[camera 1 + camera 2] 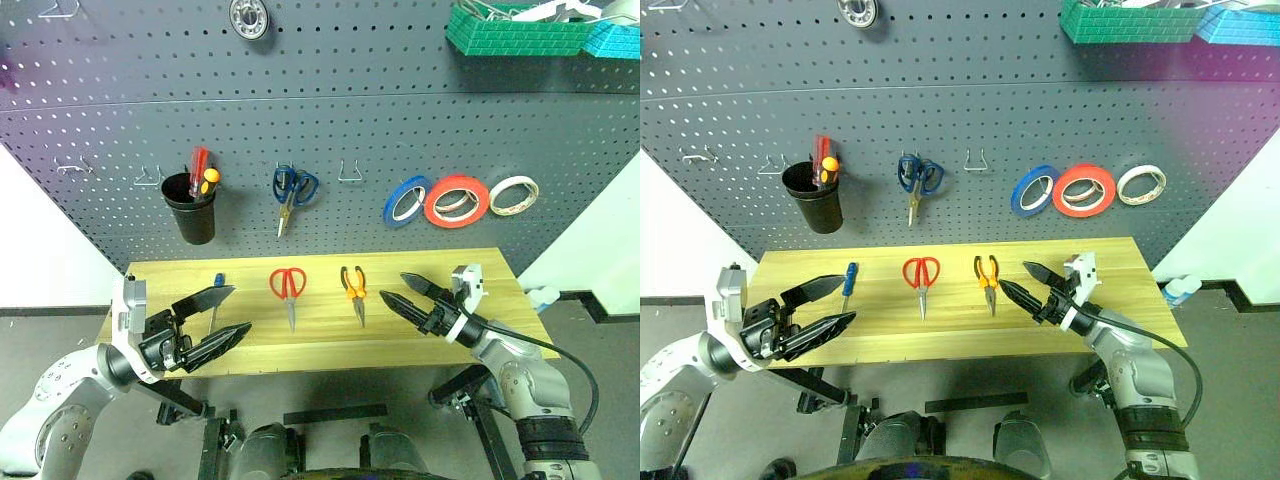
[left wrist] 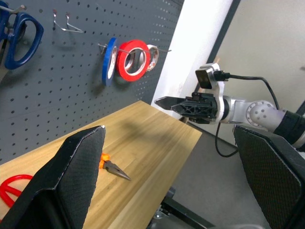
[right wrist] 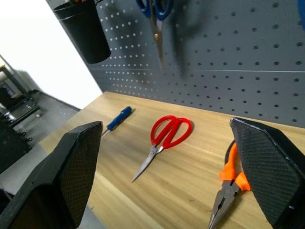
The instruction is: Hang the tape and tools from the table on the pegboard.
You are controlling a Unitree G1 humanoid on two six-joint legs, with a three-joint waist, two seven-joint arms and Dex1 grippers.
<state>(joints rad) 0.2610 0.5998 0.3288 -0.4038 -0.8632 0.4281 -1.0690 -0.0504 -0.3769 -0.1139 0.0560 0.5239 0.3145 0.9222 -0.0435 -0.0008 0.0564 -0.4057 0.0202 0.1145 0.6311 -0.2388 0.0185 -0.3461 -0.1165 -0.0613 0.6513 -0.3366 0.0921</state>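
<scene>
On the pale wood-grain table [image 1: 480, 275] lie the slim blue-handled screwdriver [image 1: 214, 297], red-handled scissors [image 1: 288, 288] and orange-and-black pliers [image 1: 353, 290] — none touched. The glossy red tape ring [image 1: 456, 201] hangs on the perforated grey pegboard [image 1: 400, 130]. Left gripper [image 1: 214, 320] and right gripper [image 1: 408, 291] — both spread wide, empty.

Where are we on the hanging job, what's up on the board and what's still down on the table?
Done: the red tape hangs on the pegboard between a blue roll and a whitish roll. In hand: nothing; the left gripper and right gripper both stand with open jaws over the table. Left: the blue-handled screwdriver, the red scissors and the pliers lie on the table.
</scene>
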